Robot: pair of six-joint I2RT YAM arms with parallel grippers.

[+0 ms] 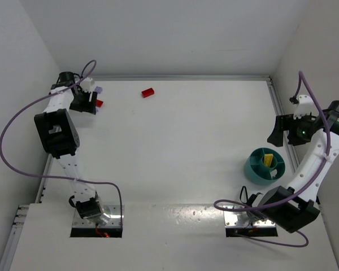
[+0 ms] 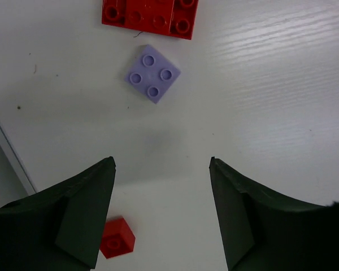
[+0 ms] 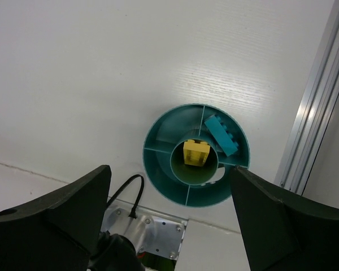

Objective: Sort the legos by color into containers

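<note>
white table (image 1: 192,147), aluminium rail (image 3: 312,107) beside dish (image 3: 161,175)

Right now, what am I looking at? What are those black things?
Two robot arms, left and right, are bolted to a white table. One picture looks down from above. The other two come from small cameras on the wrists, so the black shapes are the arms' own fingers. The left gripper is open near a lilac brick, a red plate and a small red brick. The right gripper is open over the teal dish, which holds a yellow brick and a blue brick. Nothing is held.
</note>
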